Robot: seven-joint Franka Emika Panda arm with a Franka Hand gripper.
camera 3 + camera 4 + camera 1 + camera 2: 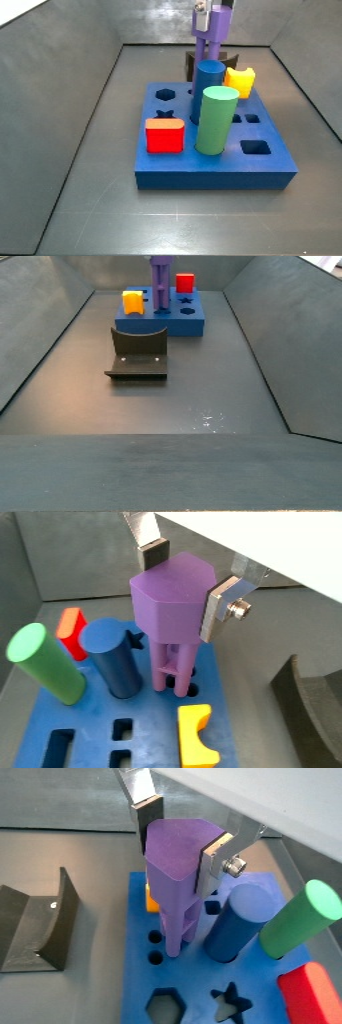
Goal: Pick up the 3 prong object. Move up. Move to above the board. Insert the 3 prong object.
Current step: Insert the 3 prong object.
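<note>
We see a grey-walled work floor (160,406) holding one large blue board (214,165) with dark cut-out holes in its top face. One dark L-shaped fixture (138,353) stands on the floor just beside the board's edge.

On the board we count four other pieces. One green cylinder (217,121) stands upright near the middle of the top face in a side view. One blue cylinder (112,659) stands upright just beside the purple piece. One red block (164,135) sits near a board edge, and one yellow block (239,81) sits near the opposite corner.

There is one 3 prong object (175,620), a tall light-purple piece, upright over the board with its prongs pointing down at the top face. In a wrist view the prong tips are still above the board, beside the empty holes.

The one gripper (194,580) sits at the top of this piece, its silver fingers (222,603) pressed on opposite faces of the thick upper body, so the claw is narrow and clamped on the piece.

We judge the piece to be light, rigid plastic with smooth and perhaps slippery faces. The flat sides of the thick head look like the best hold; the thin prongs could bend or jam if tilted.
</note>
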